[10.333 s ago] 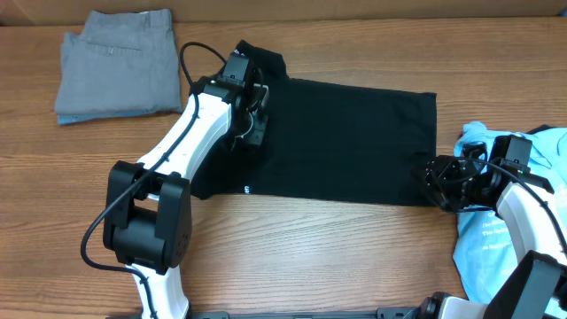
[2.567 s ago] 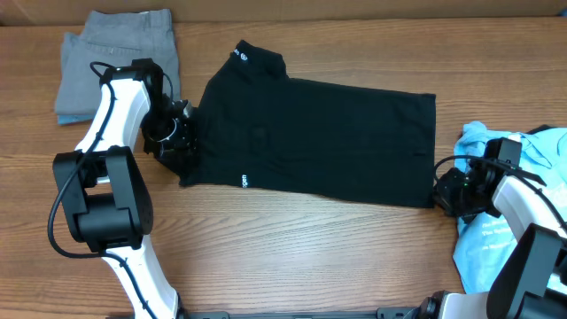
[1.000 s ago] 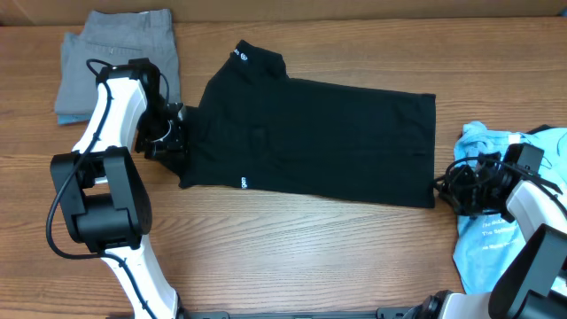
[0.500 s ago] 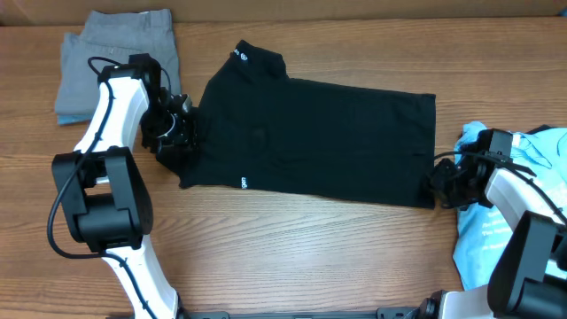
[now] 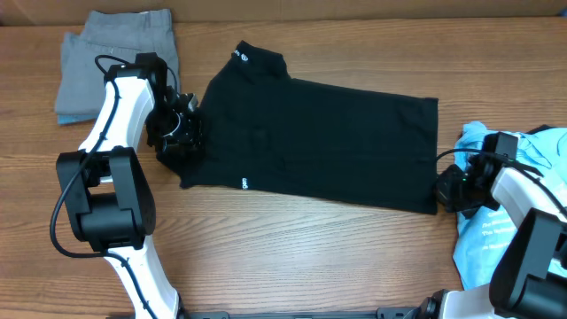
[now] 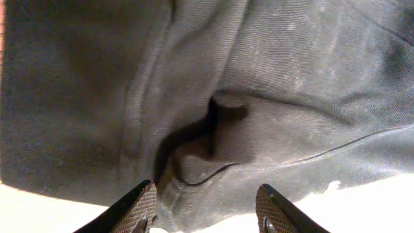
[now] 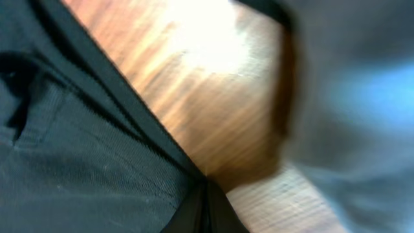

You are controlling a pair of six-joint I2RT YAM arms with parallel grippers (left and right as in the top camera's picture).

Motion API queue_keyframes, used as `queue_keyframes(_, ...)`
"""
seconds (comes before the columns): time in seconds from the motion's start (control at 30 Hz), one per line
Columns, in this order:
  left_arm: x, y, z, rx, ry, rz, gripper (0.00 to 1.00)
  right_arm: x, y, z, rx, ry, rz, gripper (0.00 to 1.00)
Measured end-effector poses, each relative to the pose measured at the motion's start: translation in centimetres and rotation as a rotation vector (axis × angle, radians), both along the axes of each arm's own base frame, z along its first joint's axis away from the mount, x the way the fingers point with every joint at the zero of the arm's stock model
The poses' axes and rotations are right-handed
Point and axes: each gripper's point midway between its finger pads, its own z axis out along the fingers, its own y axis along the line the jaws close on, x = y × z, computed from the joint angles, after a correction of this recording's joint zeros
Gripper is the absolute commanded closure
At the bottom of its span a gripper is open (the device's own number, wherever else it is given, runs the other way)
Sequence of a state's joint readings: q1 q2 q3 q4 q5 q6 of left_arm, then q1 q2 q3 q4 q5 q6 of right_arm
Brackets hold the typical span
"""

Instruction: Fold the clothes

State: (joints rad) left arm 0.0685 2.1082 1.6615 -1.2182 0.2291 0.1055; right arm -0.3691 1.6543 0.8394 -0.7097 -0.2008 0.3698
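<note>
Overhead, a black shirt is seen spread flat across the middle of the table, with its collar toward the upper left and its hem along the right edge. A small white logo is shown on the collar and another near the lower left edge. The left gripper is placed at the shirt's left edge, over the sleeve, where the cloth is bunched a little. A folded grey garment is laid in the upper left of the frame, near that arm but apart from the shirt. At the right edge a light blue tee is heaped loosely, partly covered by the right arm. The right gripper is set at the shirt's lower right corner, between the shirt and the tee. In the left wrist view the frame is filled by dark cloth, creased into a raised fold at the centre; the two textured fingertips are seen at the bottom edge, held moderately apart, with the puckered fold lying just ahead of the gap and nothing clamped between them. The right wrist view is blurred: the shirt is shown at the lower left, bare wood in the middle and a pale blue blur at the right. The right gripper is seen at the bottom centre with its fingers brought together, and the hem is run straight into them, so the corner appears to be pinched.
</note>
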Motion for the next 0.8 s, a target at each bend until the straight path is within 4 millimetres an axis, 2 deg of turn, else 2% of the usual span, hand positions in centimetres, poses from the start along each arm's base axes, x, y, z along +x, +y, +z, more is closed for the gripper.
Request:
queue_keyframes(0.13, 0.0, -0.1, 0.0, -0.004, 0.000, -0.002, 0.49, -1.2, -0.6, 0.1, 0.010, 0.053, -0.058, 0.93)
queue_keyframes(0.2, 0.0, -0.5, 0.1, -0.024, -0.003, -0.011, 0.53, -1.4, -0.8, 0.1, 0.005, 0.060, -0.068, 0.93)
queue_keyframes(0.37, 0.1, -2.5, 0.6, -0.109, -0.018, -0.058, 0.56, -1.3, -1.1, 0.2, -0.005, 0.064, -0.077, 0.96)
queue_keyframes(0.5, 1.5, -5.5, 2.3, -0.194, -0.091, -0.133, 0.55, -1.0, -1.3, 0.4, -0.010, 0.057, -0.079, 0.96)
queue_keyframes(0.6, 3.3, -8.4, 3.6, -0.221, -0.188, -0.217, 0.48, -1.0, -1.3, 0.4, -0.011, 0.056, -0.079, 0.96)
queue_keyframes(0.8, 4.9, -13.9, 3.3, -0.163, -0.308, -0.368, 0.37, -1.0, -1.3, 0.4, -0.013, 0.056, -0.079, 0.96)
